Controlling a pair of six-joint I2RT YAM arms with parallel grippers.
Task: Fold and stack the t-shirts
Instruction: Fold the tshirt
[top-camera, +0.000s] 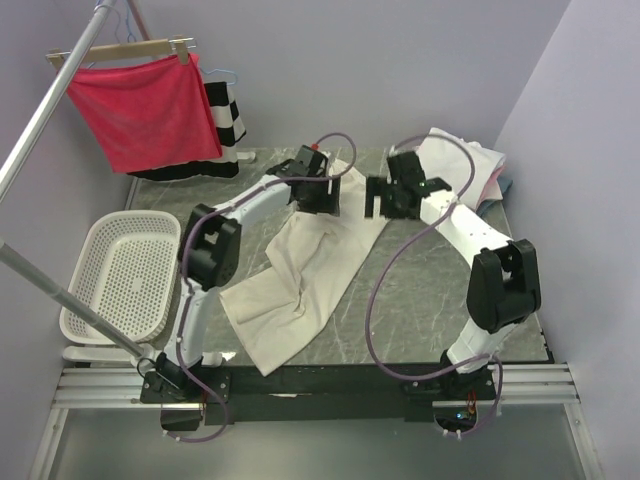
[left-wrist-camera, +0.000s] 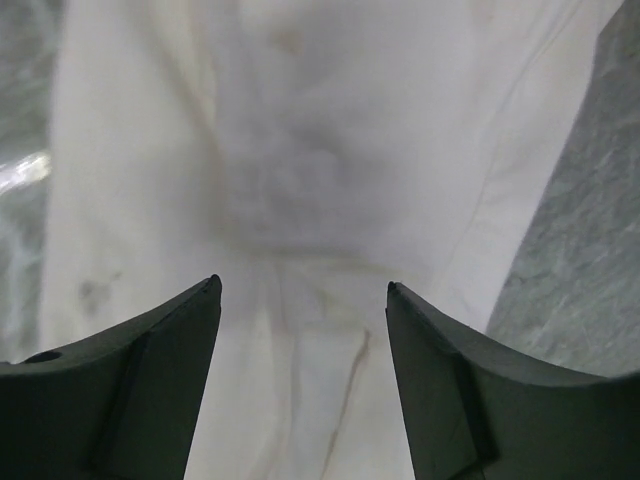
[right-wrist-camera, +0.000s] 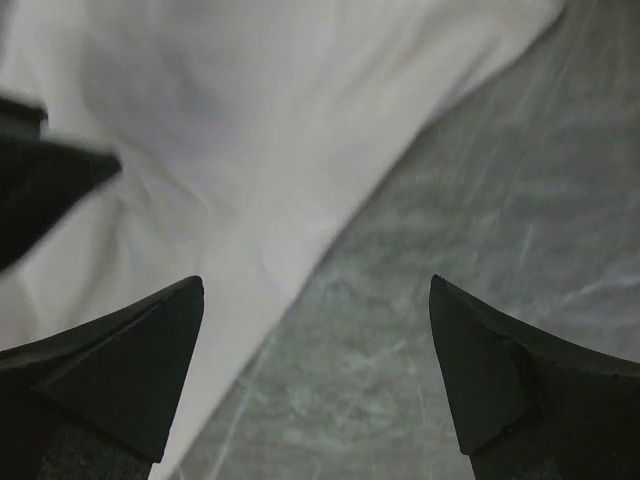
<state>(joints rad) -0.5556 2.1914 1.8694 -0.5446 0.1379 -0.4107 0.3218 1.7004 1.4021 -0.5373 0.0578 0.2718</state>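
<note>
Marble table (top-camera: 430, 300), seen from above, with a long cream t-shirt (top-camera: 300, 280) lying slantwise across its middle; every place below is given from this shirt. The shirt lies rumpled and not yet folded, with its far end toward the back wall and its near end toward the arm bases. It probably has to be spread out flat before it can be folded. Well to the left of the shirt, off the table edge, sits a white plastic basket (top-camera: 135, 217). Beyond and to the left of the shirt, a red cloth (top-camera: 145, 110) hangs from a wooden hanger, with a black-and-white striped garment (top-camera: 228, 115) behind it. Beyond and to the right of the shirt, a small heap of pale t-shirts (top-camera: 465, 165) waits in the table's far corner. Both arms reach to the shirt's far end, likely to take its two corners together. The left gripper (left-wrist-camera: 303, 290) hovers directly over the cream fabric, its jaws apart and nothing pinched between them; cloth fills the view below. The right gripper (right-wrist-camera: 316, 285) hovers at the shirt's right edge with its jaws spread wide and empty. The cloth lies under its left finger and bare marble under the other.
</note>
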